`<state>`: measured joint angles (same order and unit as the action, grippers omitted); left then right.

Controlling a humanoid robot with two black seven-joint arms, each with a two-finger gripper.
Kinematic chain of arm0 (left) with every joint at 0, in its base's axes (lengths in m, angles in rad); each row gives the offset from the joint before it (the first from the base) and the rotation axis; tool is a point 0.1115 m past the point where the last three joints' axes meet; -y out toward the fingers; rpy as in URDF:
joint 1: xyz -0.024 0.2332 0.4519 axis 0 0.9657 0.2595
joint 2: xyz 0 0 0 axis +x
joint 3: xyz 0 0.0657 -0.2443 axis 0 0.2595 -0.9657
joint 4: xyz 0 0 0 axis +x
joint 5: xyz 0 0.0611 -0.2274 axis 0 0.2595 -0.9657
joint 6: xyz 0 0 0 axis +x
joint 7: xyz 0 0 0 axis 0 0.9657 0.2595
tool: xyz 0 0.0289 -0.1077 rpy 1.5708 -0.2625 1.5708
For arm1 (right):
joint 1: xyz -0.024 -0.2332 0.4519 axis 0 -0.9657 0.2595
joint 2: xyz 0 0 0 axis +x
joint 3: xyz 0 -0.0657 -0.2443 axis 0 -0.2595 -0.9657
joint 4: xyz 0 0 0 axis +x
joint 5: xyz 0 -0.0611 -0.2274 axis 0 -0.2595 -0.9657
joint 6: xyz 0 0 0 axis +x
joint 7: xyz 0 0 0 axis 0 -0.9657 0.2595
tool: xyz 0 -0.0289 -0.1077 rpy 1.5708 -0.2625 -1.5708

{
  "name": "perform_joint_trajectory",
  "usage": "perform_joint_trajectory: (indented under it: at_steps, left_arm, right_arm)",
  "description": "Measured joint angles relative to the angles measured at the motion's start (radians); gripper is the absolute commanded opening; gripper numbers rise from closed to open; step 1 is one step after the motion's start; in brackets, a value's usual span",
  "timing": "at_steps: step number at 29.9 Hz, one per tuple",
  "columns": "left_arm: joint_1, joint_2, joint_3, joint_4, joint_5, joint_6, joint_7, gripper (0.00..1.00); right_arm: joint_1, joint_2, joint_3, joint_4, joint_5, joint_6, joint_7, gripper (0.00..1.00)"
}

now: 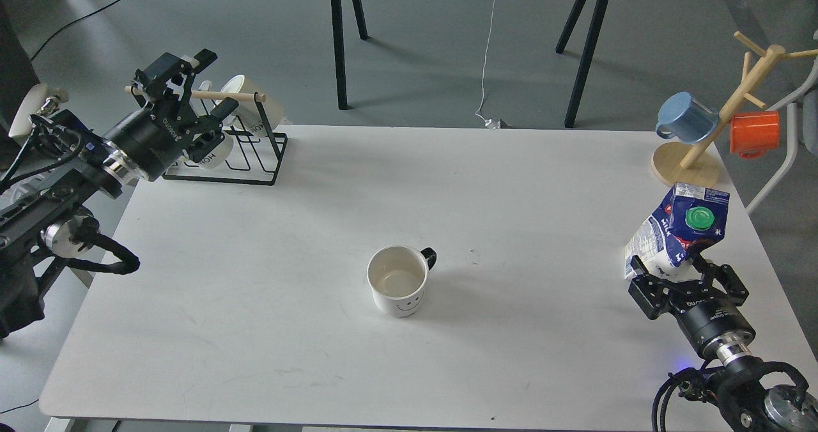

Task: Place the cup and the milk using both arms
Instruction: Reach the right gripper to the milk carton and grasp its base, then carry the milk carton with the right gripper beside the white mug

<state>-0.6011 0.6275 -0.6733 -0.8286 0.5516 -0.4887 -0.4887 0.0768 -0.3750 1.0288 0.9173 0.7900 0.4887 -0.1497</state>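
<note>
— Gripping the milk carton (679, 229), is it, that right gripper (671, 277) at the lower right of the frame?

— Not yet. Its fingers are open around the carton's lower end, and the carton leans to the right, green screw cap (698, 218) facing up toward the camera, over the right edge of the white table (255, 330).

— And the left gripper (182, 93)?

— Upper left of the frame, raised beside the black wire rack (255, 157) with its wooden bar and cream mugs. Its fingers are apart; they are dark and overlap the rack.

— Where is the cup (399, 280)?

— Upright in the middle of the table, well apart from both grippers, smiley face toward the bottom of the frame, black handle pointing upper right.

— Anything else?

— A wooden mug tree (722, 122) at the upper right corner carries a blue mug (687, 116) and an orange mug (755, 133).
</note>
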Motion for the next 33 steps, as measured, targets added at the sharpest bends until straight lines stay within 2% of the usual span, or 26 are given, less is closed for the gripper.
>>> perform_joint_trajectory:
  at_steps: [3, 8, 10, 18, 24, 29, 33]
  left_arm:
    - [0.001, -0.001, 0.000, 0.002, 0.000, 0.000, 0.000, 0.89]
    - [0.002, -0.002, 0.000, 0.003, 0.001, 0.000, 0.000, 0.89]
    - [0.003, -0.002, 0.000, 0.004, 0.001, 0.000, 0.000, 0.90]
    - [0.003, -0.002, 0.000, 0.011, 0.020, 0.000, 0.000, 0.90]
    - [0.004, -0.002, 0.000, 0.011, 0.022, 0.000, 0.000, 0.91]
    - [0.004, -0.001, 0.000, 0.011, 0.028, 0.000, 0.000, 0.91]
    - [0.004, -0.010, 0.001, 0.020, 0.052, 0.000, 0.000, 0.91]
  right_arm:
    - [0.006, 0.004, 0.005, 0.000, 0.000, 0.000, 0.002, 0.75]
    - [0.008, 0.005, 0.009, 0.000, 0.000, 0.000, 0.004, 0.38]
    - [0.008, 0.005, 0.010, 0.000, 0.000, 0.000, 0.004, 0.33]
    - [0.006, 0.005, 0.010, 0.023, -0.002, 0.000, 0.004, 0.28]
    - [0.012, 0.004, -0.004, 0.118, -0.017, 0.000, 0.001, 0.27]
    - [0.023, 0.008, -0.025, 0.233, -0.126, 0.000, 0.001, 0.27]
    - [0.024, 0.058, -0.050, 0.272, -0.219, 0.000, 0.002, 0.27]
